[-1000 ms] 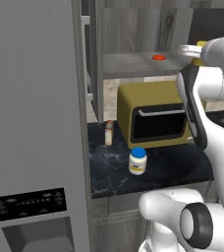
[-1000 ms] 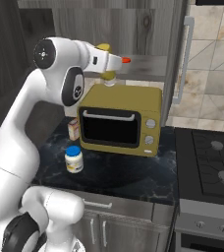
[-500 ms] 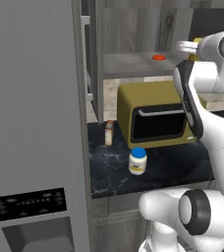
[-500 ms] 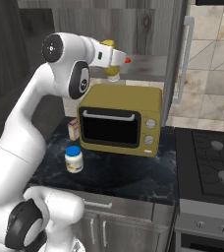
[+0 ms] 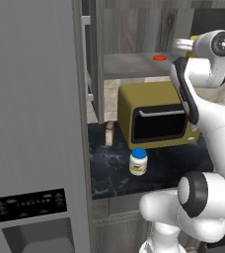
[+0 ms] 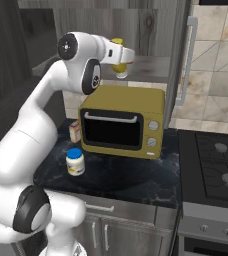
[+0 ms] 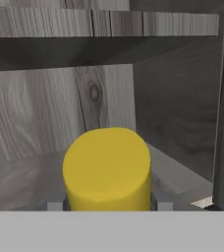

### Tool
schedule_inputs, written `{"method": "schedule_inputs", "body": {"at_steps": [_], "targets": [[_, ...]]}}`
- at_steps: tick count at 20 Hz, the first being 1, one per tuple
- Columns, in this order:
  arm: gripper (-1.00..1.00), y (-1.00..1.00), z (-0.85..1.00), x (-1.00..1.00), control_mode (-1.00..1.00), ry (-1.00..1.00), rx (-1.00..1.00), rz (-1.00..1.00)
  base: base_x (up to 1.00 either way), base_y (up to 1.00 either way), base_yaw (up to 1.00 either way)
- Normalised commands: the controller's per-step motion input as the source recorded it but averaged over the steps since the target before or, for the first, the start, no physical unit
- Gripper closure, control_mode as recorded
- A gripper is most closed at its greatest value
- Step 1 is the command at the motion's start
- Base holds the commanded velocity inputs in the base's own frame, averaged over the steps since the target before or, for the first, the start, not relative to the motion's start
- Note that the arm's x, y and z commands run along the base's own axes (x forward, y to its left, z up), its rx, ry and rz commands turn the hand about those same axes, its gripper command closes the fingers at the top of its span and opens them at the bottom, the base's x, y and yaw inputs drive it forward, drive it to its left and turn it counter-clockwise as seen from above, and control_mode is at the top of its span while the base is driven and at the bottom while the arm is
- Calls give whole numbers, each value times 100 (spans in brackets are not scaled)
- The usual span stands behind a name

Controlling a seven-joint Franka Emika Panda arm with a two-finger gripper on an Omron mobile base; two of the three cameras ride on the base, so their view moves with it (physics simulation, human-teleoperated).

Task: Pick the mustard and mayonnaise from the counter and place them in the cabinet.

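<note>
My gripper (image 6: 119, 64) is shut on the mustard (image 6: 118, 56), a slim yellow bottle held upright just above the front of the cabinet's grey shelf (image 6: 148, 68). From the hand, the mustard (image 7: 106, 170) stands between my fingertips, with the shelf (image 7: 20, 177) and the wood-grain back wall beyond it. The mayonnaise (image 5: 138, 161) (image 6: 75, 161), a white jar with a blue lid, stands on the black counter (image 5: 109, 173) in front of the toaster oven. A small red-orange disc (image 5: 159, 58) lies on the shelf.
An olive-yellow toaster oven (image 6: 123, 120) sits on the counter under the shelf, with a small tan box (image 6: 75, 131) at its left. The open cabinet door (image 6: 185, 50) hangs to the right, a stove (image 6: 216, 165) lies beyond it, and a grey fridge (image 5: 35, 123) stands left.
My arm has carried the mustard a little further in toward the cabinet shelf, and it now covers the red disc in the right base view. The mayonnaise has not moved.
</note>
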Motion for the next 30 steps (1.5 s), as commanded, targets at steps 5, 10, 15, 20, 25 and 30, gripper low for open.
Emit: {"method": "schedule_inputs", "body": {"at_steps": [5, 10, 15, 20, 25, 30], "targets": [[100, -11, -4, 41, -100, 0, 0, 0, 0, 0, 0], [100, -14, -6, 38, -100, 0, 0, 0, 0, 0, 0], [100, -15, -16, 32, -100, 0, 0, 0, 0, 0, 0], [100, -13, -21, 30, -100, 0, 0, 0, 0, 0, 0], [100, -13, -9, 31, -100, 0, 0, 0, 0, 0, 0], [100, -10, -4, 32, -100, 0, 0, 0, 0, 0, 0]]}}
